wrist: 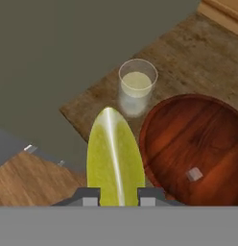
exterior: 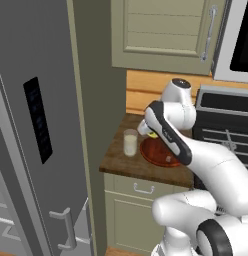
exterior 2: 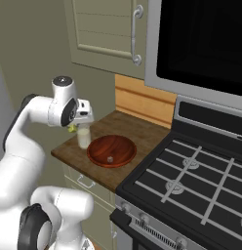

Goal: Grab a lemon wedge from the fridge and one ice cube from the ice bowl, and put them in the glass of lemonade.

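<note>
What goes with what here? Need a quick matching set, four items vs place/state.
Items:
1. lemon wedge
2. glass of lemonade
3. ice cube
4. ice bowl

Place/state:
A. lies inside the wooden bowl
B. stands on the counter near its corner, beside the bowl
C. held between the pincer fingertips, above the counter edge
D. sits on the counter between the glass and the stove

Pairs: 1-C, 2-B, 3-A, 4-D
</note>
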